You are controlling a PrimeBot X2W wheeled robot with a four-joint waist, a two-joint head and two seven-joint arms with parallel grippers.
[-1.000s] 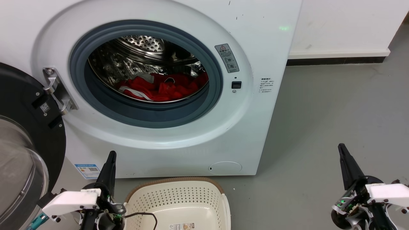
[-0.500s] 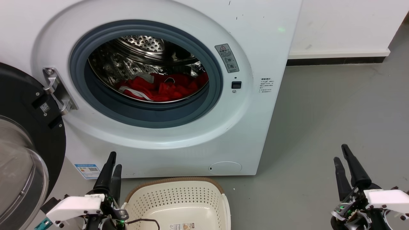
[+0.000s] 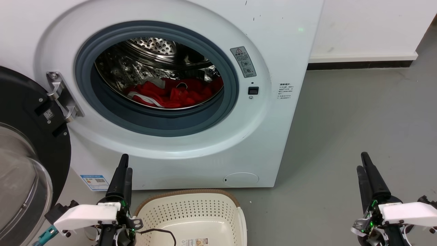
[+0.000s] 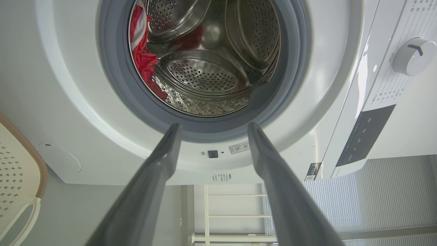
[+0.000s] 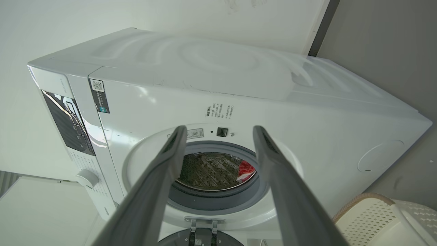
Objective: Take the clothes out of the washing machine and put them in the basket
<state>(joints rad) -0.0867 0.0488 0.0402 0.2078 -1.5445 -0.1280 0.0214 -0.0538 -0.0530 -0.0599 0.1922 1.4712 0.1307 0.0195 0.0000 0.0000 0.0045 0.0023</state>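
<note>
The washing machine [image 3: 266,143] stands on the grey floor [image 3: 341,119] with its black-framed glass door [image 3: 20,102] swung wide open to the left, so the porthole is free to reach through. Inside, the steel drum [image 3: 153,46] holds the load: the red clothes [image 3: 174,94], with some white trim showing, lie bunched in a heap on the bottom of the drum, towards its front. None of the cloth hangs over the grey rubber rim.

The basket [image 3: 187,210] sits on the floor just in front of the machine, below the porthole and between the two arms. The part of it in view holds no clothes; only a label shows on its base.

The left fingers [image 3: 118,181] rise just beside the basket's left rim, and the right fingers [image 3: 375,181] rise well apart from it on the right. Both pairs are low, outside the machine and pointing towards it. The wrist views show each pair spread apart, with nothing between them.

By my reading the task is at its very beginning: the door is open and the basket is in place, but no garment is out yet, so reaching in, gripping, lifting and dropping all remain.
</note>
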